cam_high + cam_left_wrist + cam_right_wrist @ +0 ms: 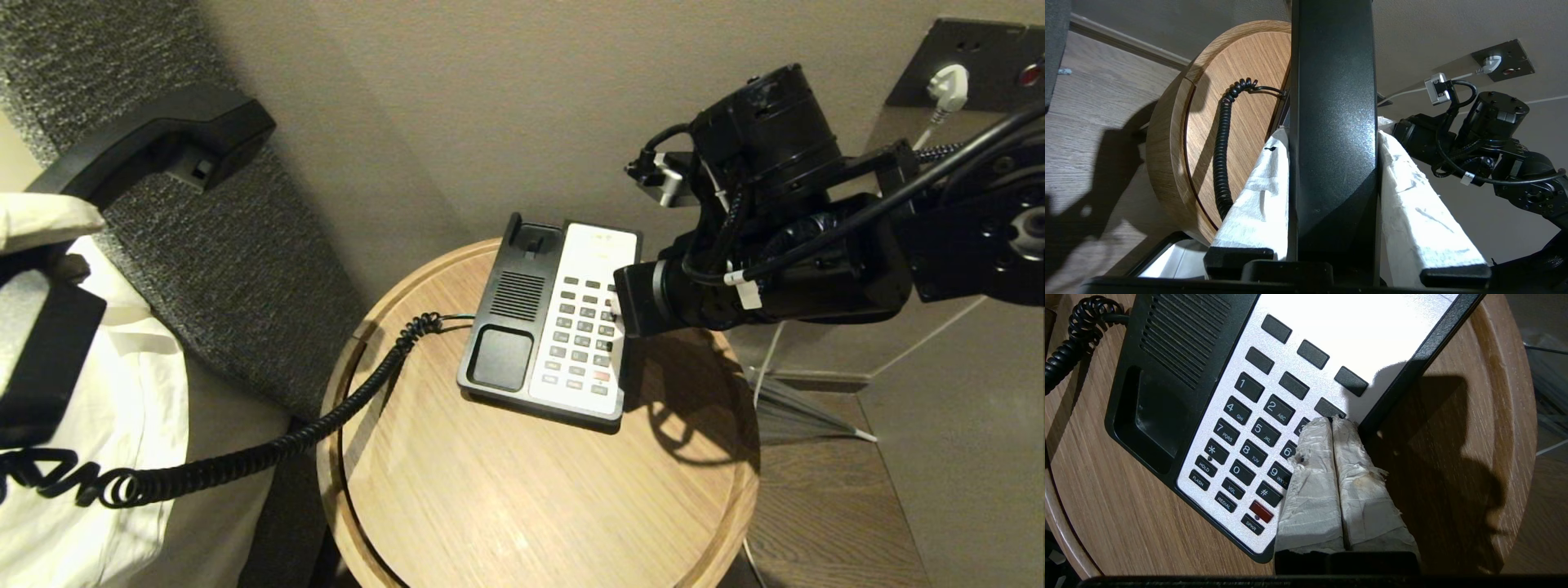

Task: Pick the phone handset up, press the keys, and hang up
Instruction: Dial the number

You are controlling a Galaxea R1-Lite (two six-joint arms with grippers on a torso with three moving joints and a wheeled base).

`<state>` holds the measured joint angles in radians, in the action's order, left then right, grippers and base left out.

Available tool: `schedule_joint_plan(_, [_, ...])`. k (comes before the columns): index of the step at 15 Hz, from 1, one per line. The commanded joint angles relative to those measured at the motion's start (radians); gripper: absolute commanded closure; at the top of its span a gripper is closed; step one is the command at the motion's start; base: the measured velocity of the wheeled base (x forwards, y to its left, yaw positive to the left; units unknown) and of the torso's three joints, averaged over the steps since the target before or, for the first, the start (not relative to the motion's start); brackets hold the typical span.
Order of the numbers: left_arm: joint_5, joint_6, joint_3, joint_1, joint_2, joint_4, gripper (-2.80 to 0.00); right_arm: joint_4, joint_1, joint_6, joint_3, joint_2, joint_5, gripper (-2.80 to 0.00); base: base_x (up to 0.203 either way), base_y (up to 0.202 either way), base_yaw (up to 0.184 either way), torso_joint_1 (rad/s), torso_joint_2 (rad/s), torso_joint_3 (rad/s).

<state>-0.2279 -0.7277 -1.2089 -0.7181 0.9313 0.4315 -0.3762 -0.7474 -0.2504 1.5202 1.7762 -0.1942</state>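
**A:** In the head view, where was your phone handset [155, 139]?

**B:** Up at the far left, well clear of the round wooden table [490, 506], carried by your left gripper [37, 237]. Its long axis ran on a slant, one blocky end raised toward the grey upholstered panel [245, 269], the other end hidden low behind the gripper. The coiled cord [269, 445] sagged from there back to the phone base [555, 322]. Your right gripper [618, 314] sat at the keypad's right edge.

**A:** And the left wrist view?

**B:** The handset [1333, 122] ran straight away from that camera, clamped across its shaft between the two white-wrapped fingers [1257, 196], so your left gripper [1333, 228] was grasping it firmly.

**A:** The right wrist view?

**B:** Your right gripper [1332, 421] was clenched, its wrapped fingers [1314, 477] pressed together into one blunt tip, holding nothing. That tip rested over the right-hand key column, about level with the 3; whether it was actually depressing a key, I couldn't tell.

**A:** How should I have pressed well?

**B:** I'd judge: come down squarely on one key, gently, so the blunt tip didn't catch a neighbour or shove the base, and keep the handset high with slack in the cord.
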Motion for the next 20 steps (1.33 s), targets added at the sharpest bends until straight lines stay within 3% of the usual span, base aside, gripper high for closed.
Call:
schedule_joint_plan(1, [-0.001,-0.004,0.000,0.000,0.000,0.002,0.00,-0.004,-0.001,-0.001,0.000,-0.001,-0.001,0.00,0.000,0.000,0.000,0.000,0.00,0.000])
schedule_joint_plan(20, [-0.001,-0.006,0.017,0.000,-0.023,0.003,0.00,-0.024,-0.026,-0.006,0.024,-0.007,0.009,0.00,0.000,0.000,0.000,0.000,0.00,0.000])
